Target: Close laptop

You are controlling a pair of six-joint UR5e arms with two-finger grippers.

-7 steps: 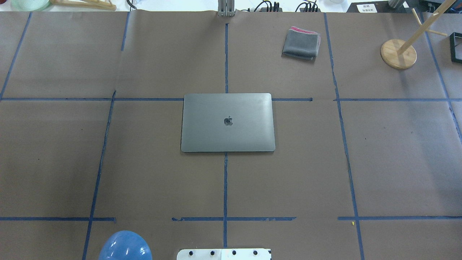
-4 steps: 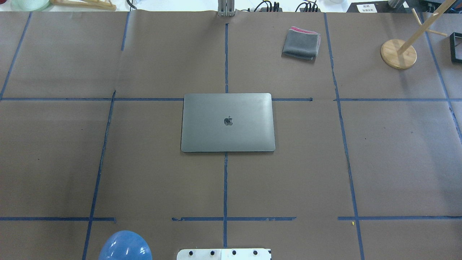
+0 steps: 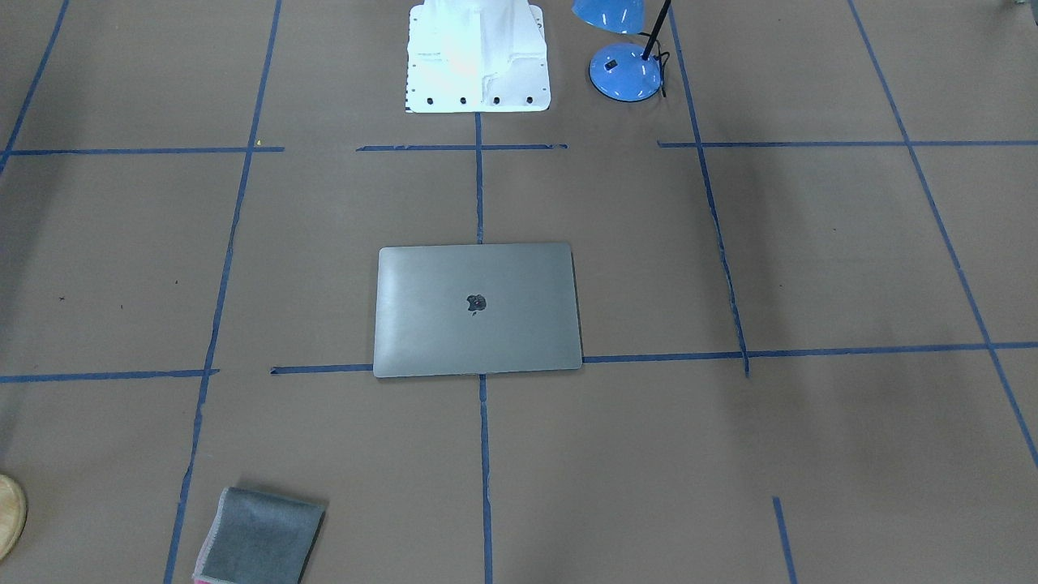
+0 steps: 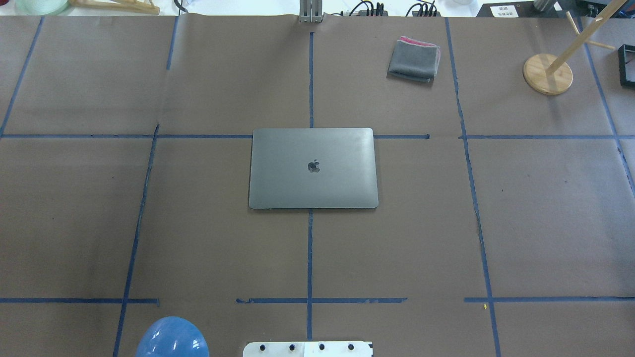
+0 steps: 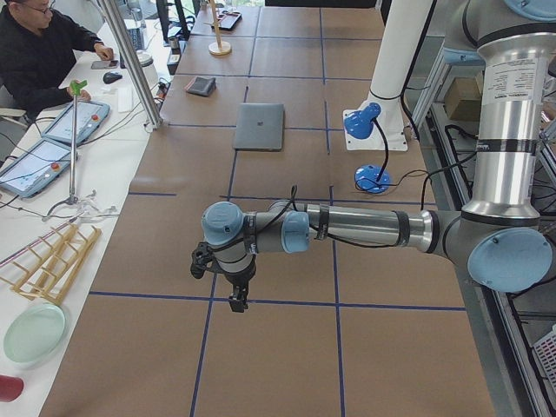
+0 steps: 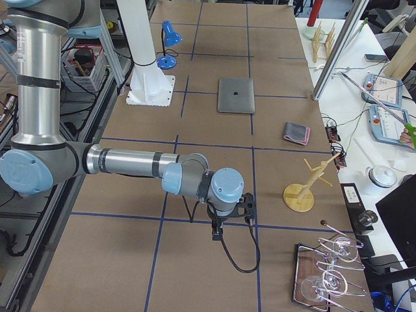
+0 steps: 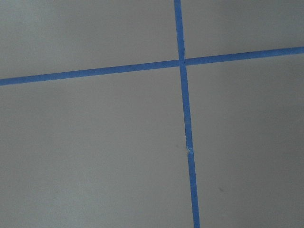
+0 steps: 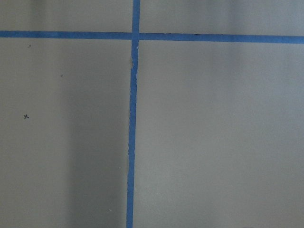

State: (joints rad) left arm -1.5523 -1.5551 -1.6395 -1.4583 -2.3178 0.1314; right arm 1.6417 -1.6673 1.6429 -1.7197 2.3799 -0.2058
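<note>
In the left side view the left gripper (image 5: 236,298) hangs in the lower middle of the frame, pointing down over bare brown paper and blue tape. The right gripper (image 6: 216,232) sits likewise in the lower middle of the right side view. Neither shows in any closer view, so I cannot tell whether their fingers are parted or closed; both wrist cameras see only paper and tape.

Farther up, in the overhead view, the blue lamp (image 4: 171,339) stands at the bottom edge, left of centre. The laptop (image 4: 312,168) lies dead centre, lid down flat and logo up, with no keys or screen showing, so the closing looks already done. What remains is a clean finish: keep both arms wide of the lid and make no further contact with it.

Beyond it, in the upper right, rest the folded grey cloth (image 4: 414,60) and the wooden stand (image 4: 547,74), well apart from the laptop.
</note>
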